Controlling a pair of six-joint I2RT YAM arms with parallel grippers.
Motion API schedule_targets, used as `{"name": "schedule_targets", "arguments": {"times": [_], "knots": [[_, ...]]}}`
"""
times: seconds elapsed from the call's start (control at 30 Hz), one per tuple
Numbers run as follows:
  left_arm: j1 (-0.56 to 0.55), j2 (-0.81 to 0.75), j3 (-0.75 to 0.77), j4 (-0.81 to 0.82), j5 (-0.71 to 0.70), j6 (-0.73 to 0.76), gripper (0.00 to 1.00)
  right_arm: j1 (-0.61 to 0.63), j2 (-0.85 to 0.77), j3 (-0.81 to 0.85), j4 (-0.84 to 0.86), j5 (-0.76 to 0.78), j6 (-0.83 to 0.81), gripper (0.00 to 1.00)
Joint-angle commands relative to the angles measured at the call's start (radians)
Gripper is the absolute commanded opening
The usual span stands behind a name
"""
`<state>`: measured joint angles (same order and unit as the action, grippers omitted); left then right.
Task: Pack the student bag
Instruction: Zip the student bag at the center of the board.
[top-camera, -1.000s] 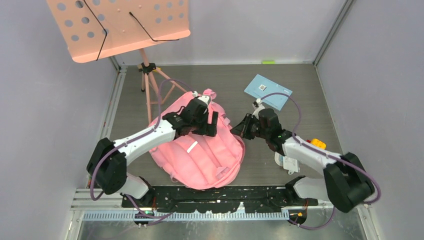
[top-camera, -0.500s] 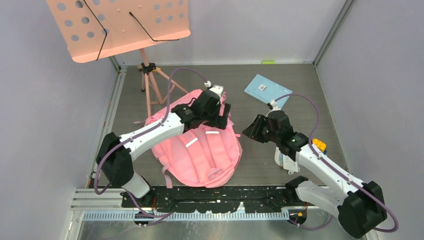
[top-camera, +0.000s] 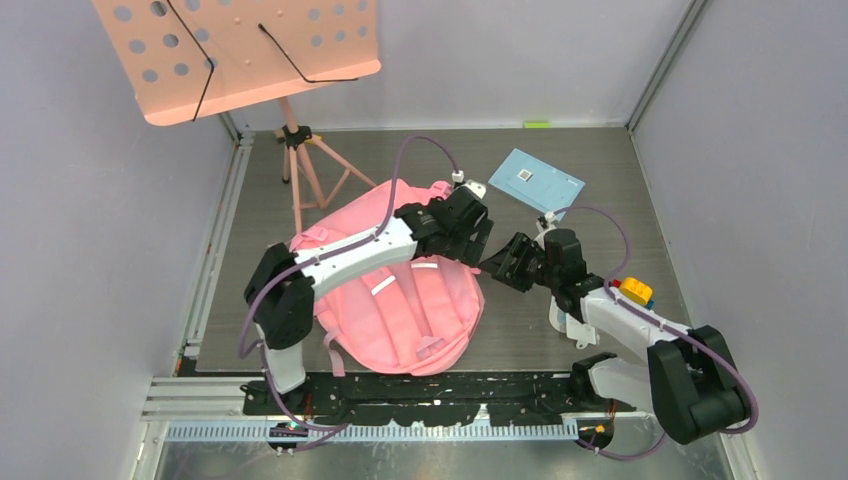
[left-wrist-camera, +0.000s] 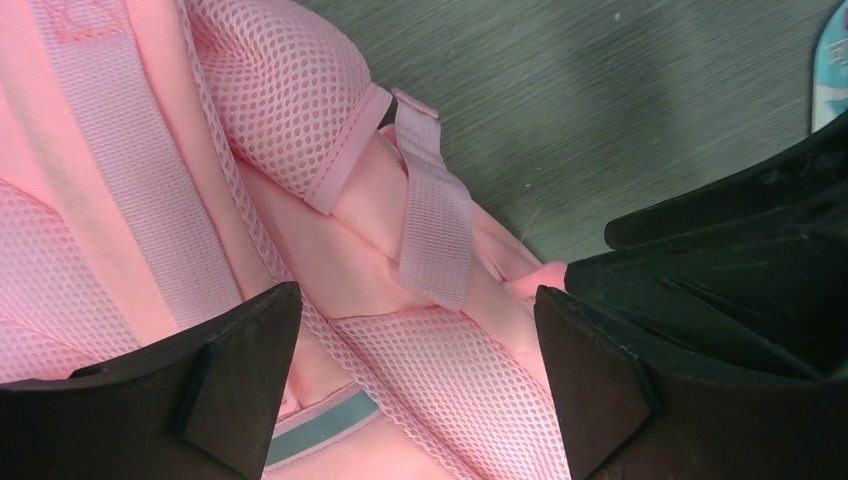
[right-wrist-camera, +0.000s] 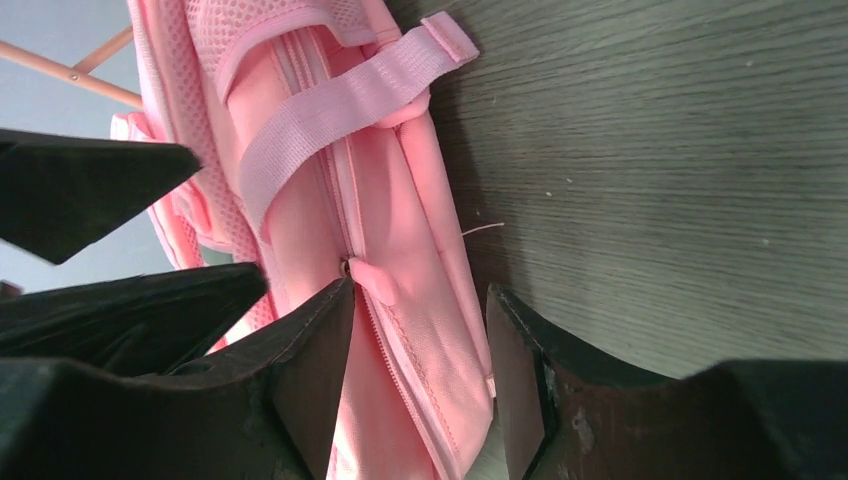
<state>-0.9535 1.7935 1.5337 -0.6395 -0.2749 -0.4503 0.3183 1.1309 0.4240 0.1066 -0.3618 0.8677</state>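
This looks like a robot lab. A left arm (top-camera: 350, 258) and a right arm (top-camera: 625, 322) are bolted by a metal rail (top-camera: 190, 405) at the near edge of a dark counter (top-camera: 600, 150). Plain grey walls (top-camera: 90, 280) box it in, and purple cables (top-camera: 420, 142) loop off the arms.

Your light is bright and even; the large pink fabric backpack (right-wrist-camera: 400, 200) casts a soft shadow on the dark grey wood-grain tabletop (right-wrist-camera: 680, 150). Wrist views look slightly soft.

the left arm (top-camera: 350, 258) and right arm (top-camera: 622, 322) match: white shells on the long links, chunky black joints and bases, a purple cable (top-camera: 420, 143) looping along each, matte black wedge fingers (left-wrist-camera: 230, 380).
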Motion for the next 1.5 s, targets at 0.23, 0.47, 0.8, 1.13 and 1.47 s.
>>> {"name": "schedule_targets", "arguments": {"times": [0.23, 0.47, 0.8, 1.13, 1.47], "knots": [[0.004, 0.076, 0.085, -0.093, -0.086, -0.03, 0.74, -0.008, 0.136, -0.03, 0.387, -0.123, 0.105, 0.57], [0.005, 0.11, 0.101, -0.144, -0.142, -0.02, 0.69, -0.007, 0.203, -0.024, 0.449, -0.151, 0.126, 0.52], [0.004, 0.128, 0.112, -0.139, -0.159, -0.008, 0.62, 0.016, 0.223, -0.051, 0.477, -0.154, 0.142, 0.44], [0.005, 0.124, 0.102, -0.137, -0.173, -0.005, 0.46, 0.046, 0.255, -0.073, 0.515, -0.143, 0.155, 0.32], [0.005, 0.121, 0.108, -0.131, -0.196, 0.003, 0.1, 0.051, 0.236, -0.067, 0.485, -0.129, 0.131, 0.01]]}}
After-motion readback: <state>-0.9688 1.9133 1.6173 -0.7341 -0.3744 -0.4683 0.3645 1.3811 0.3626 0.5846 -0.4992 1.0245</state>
